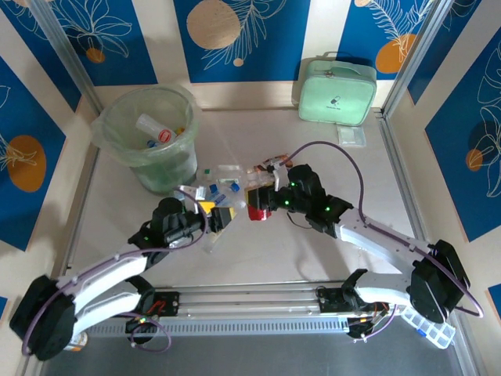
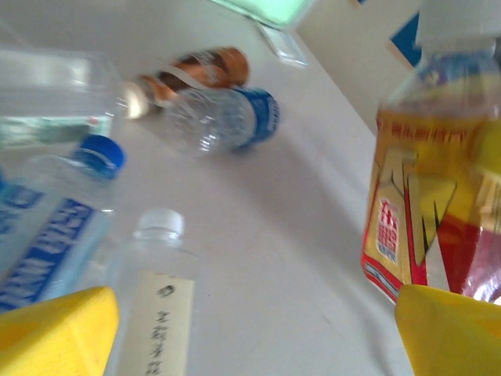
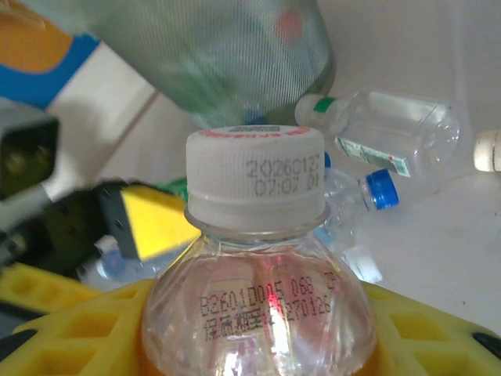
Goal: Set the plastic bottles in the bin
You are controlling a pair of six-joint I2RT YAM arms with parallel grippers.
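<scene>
A: White table (image 1: 313, 258), blue leafy walls. The red-labelled bottle (image 3: 254, 258) sits clamped in the right gripper (image 1: 260, 205) mid-table, probably ready for the carry to the bin (image 1: 166, 166).
B: Yep, and the left gripper (image 1: 221, 217) gapes empty beside it, with loose bottles (image 1: 215, 186) lying between it and the bin.

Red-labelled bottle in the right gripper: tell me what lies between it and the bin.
Loose bottles lie flat on the table between the held bottle and the bin, and the open left gripper sits close beside that line. Lifted above the bin's rim, it would probably pass over them.
</scene>
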